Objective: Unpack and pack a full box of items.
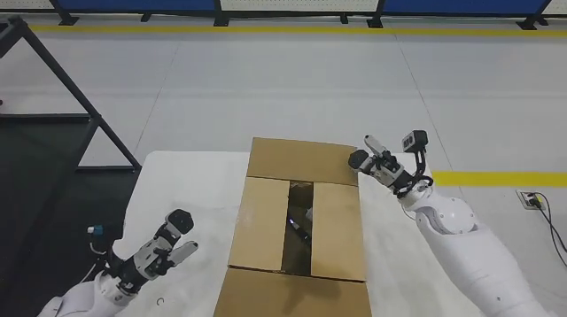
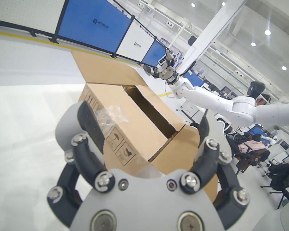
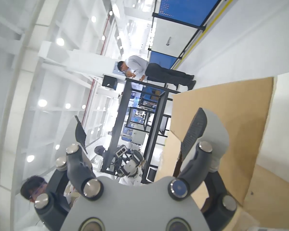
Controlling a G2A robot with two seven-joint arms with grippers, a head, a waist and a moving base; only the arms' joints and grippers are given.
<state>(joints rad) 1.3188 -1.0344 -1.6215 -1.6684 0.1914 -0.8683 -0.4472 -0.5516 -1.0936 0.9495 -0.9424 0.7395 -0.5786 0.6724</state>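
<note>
A brown cardboard box (image 1: pixel 259 224) stands in the middle of the white table (image 1: pixel 177 193). Its two long flaps lie nearly flat, and the narrow gap between them shows dark items (image 1: pixel 299 227) inside. The far flap (image 1: pixel 301 159) and near flap (image 1: pixel 292 297) fold outward. My left gripper (image 1: pixel 182 242) hovers open over the table, left of the box and pointing at its side wall (image 2: pixel 134 111). My right gripper (image 1: pixel 365 159) is open at the far flap's right corner, with one finger (image 3: pixel 197 126) beside the flap's edge (image 3: pixel 221 111). Neither gripper holds anything.
Crumpled clear plastic (image 2: pixel 110 114) lies against the box's left side wall. A black metal frame (image 1: pixel 53 96) stands off the table's left edge. Bare table lies to the left and right of the box.
</note>
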